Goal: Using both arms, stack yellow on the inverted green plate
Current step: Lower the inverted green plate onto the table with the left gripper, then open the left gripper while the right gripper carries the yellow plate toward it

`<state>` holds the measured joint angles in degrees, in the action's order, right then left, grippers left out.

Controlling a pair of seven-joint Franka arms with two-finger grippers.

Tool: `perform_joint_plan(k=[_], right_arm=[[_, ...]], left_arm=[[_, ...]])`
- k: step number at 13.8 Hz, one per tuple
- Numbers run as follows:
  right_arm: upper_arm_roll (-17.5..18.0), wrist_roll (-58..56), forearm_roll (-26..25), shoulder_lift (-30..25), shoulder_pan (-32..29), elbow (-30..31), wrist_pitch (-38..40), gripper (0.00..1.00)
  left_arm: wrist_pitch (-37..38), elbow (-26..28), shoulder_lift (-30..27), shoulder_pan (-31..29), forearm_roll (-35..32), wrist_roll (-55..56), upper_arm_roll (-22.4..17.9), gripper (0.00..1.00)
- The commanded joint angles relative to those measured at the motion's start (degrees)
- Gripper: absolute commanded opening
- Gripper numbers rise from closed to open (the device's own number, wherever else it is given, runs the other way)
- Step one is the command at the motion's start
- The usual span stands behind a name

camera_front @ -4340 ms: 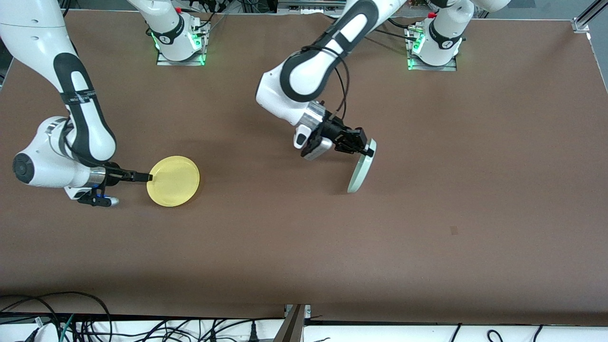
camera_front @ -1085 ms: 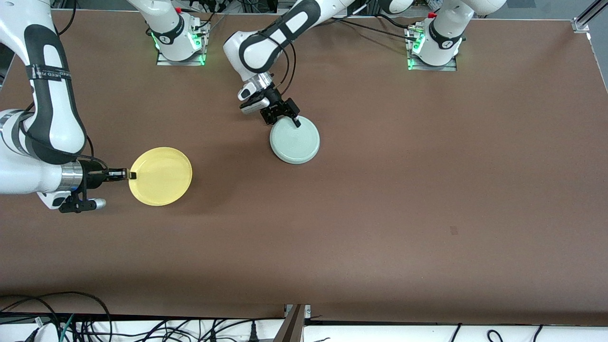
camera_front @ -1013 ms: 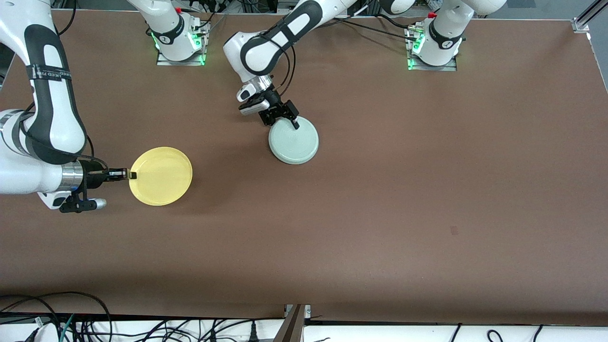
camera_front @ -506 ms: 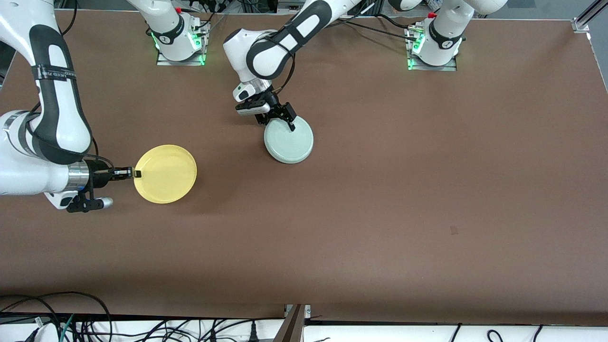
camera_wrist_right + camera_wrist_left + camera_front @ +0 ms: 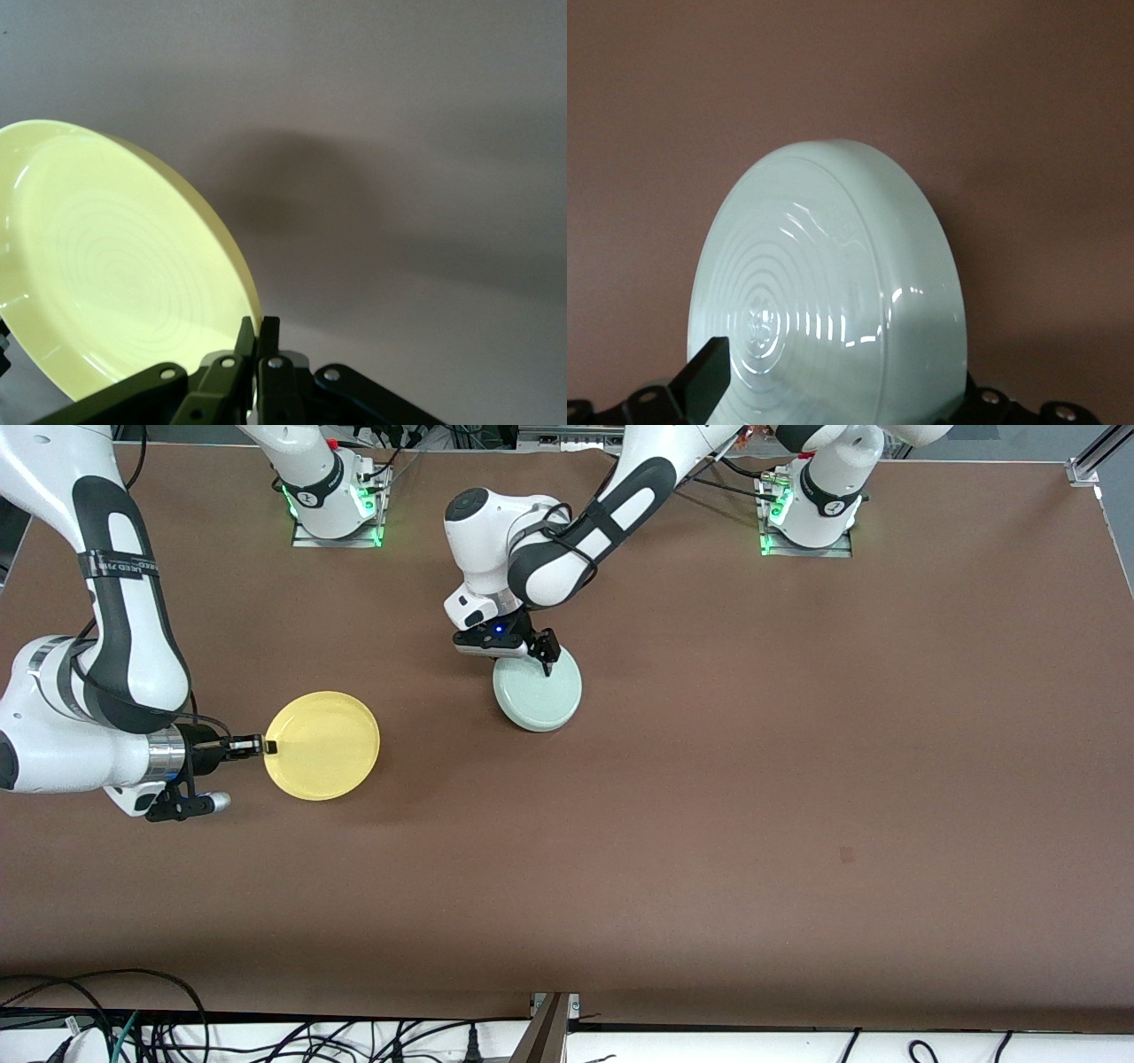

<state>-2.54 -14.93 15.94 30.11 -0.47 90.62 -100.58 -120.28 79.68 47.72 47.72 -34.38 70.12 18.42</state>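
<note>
Two plates matter here: your right claw (image 5: 266, 746) pinches the yellow plate (image 5: 322, 746) by its nine o'clock rim, held above the counter (image 5: 709, 824). The upturned green plate (image 5: 537, 691) lies toward two o'clock from it, with your left claw (image 5: 523, 657) spread wide over its twelve o'clock edge.

Your right gripper (image 5: 268, 746) is pinched tight on the yellow plate (image 5: 323, 746) rim, forearm lying level. Your left gripper (image 5: 523, 657) (wrist bent straight down) stands spread wide over the green plate (image 5: 538, 691).
</note>
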Motion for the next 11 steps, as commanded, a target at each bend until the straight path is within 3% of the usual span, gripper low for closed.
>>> perform_joint_plan(k=[1, 6, 11], right_arm=[[-0.1, -0.4, 0.9, 0.0, 0.0, -0.4, 0.9, 0.00], [-0.2, -0.4, 0.9, 0.4, -0.1, -0.4, 0.9, 0.00], [-0.1, -0.3, 0.9, 0.5, 0.2, -0.2, 0.7, 0.00]], left_arm=[[-3.0, 2.1, -1.3, 0.4, 1.8, 4.5, 0.9, 1.00], [-9.5, 1.7, -0.5, 1.1, 0.6, 4.9, 0.7, 1.00], [-8.7, 2.1, -2.1, -1.9, 0.4, 3.4, 0.8, 1.00]])
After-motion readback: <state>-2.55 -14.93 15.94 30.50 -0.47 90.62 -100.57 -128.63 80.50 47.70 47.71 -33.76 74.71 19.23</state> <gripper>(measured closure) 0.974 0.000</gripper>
